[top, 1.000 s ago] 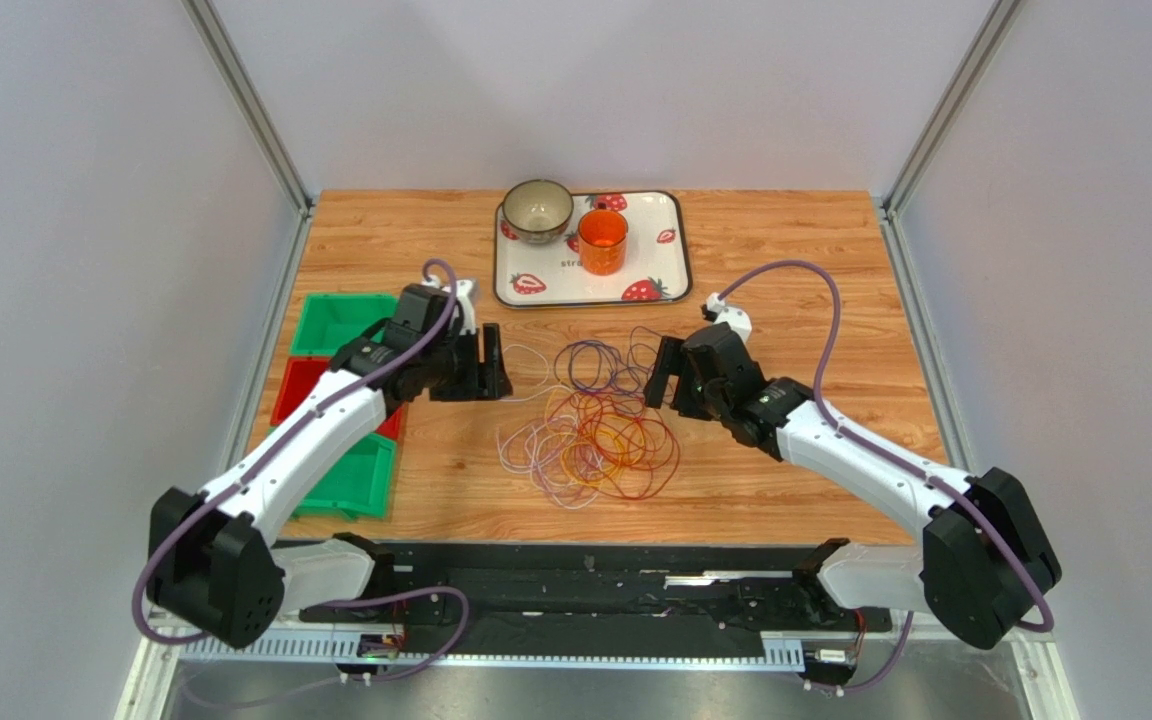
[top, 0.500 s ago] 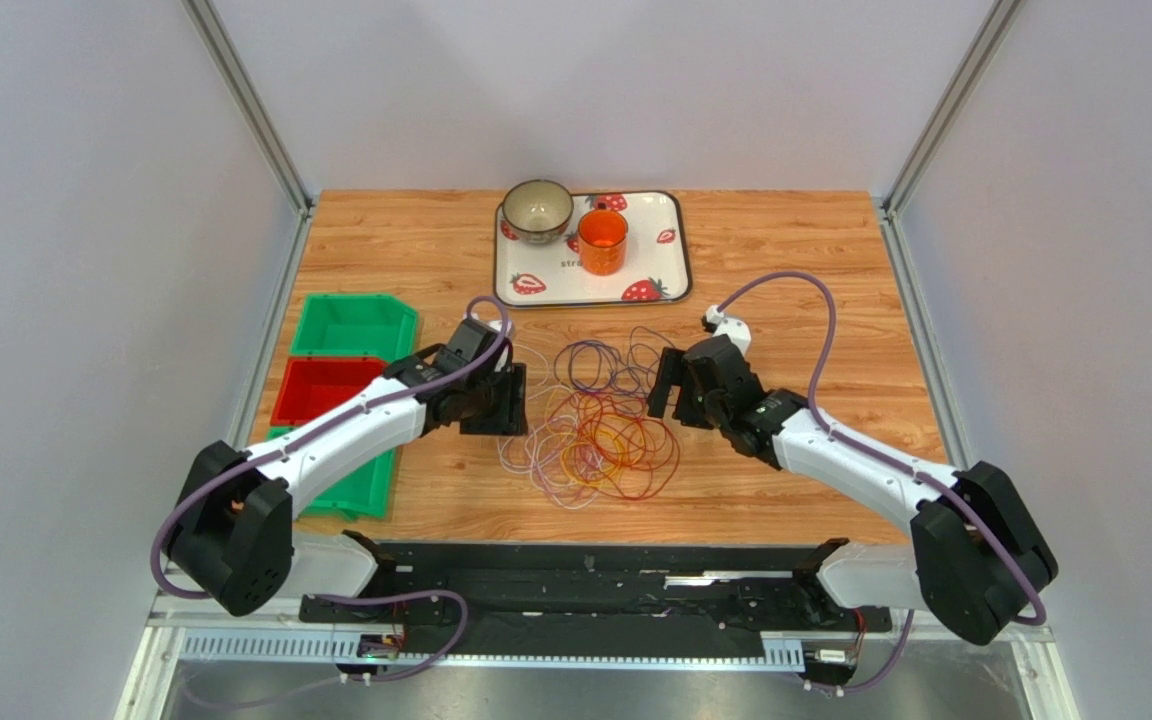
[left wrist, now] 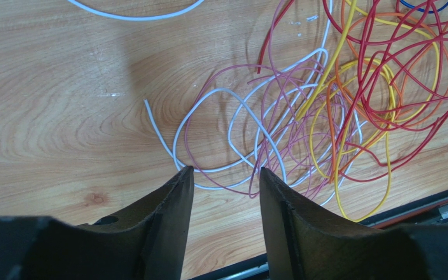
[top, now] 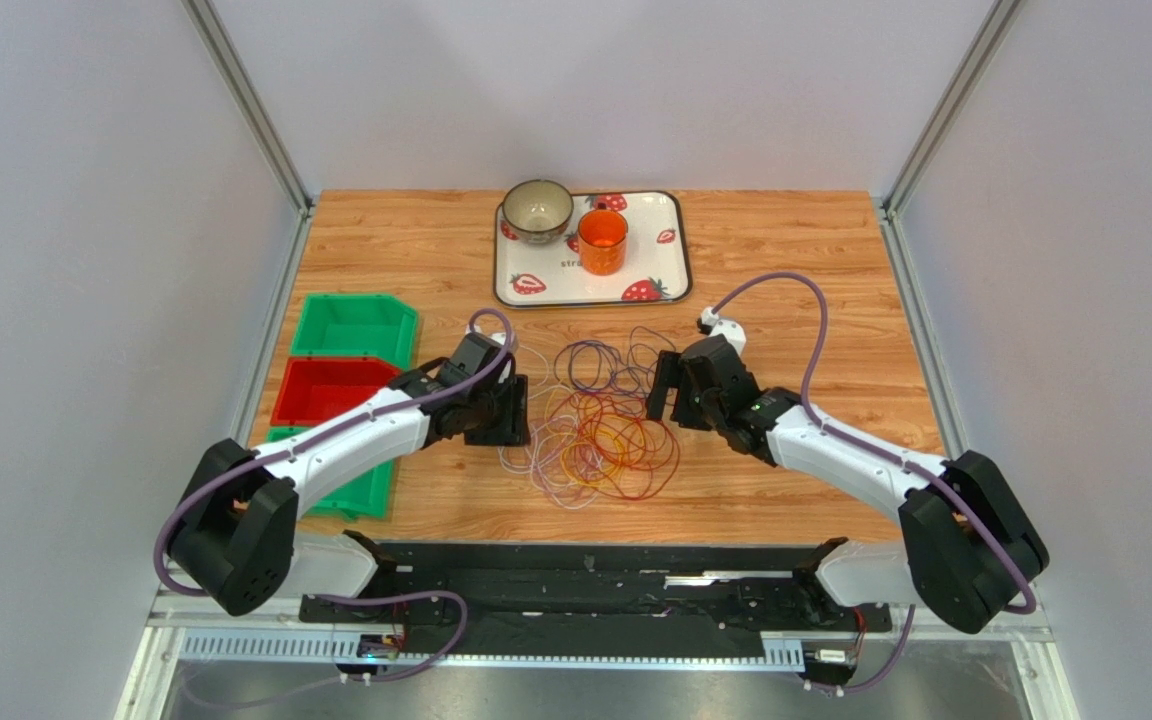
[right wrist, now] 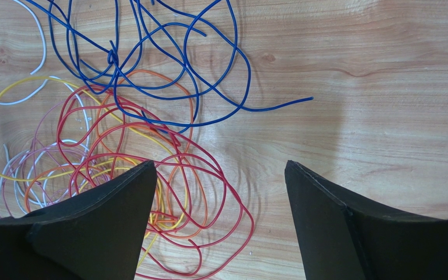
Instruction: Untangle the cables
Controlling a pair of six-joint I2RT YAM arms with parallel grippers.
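**Both grippers at the tangle, neither holding anything**

You have the cables (top: pixel 597 428) lying in one loose heap of overlapping loops near the middle of the wooden table (top: pixel 823 270), between your two arms. Your left gripper (left wrist: pixel 223 175) sits at the heap's left edge, jaws partly apart and clamped on nothing, with the pale strands just beyond its tips. Your right gripper (right wrist: pixel 219 169) is at the heap's right edge, jaws spread wide and empty above red loops, with blue strands further out. The strawberry tray (top: pixel 660 285) stands at the far edge.
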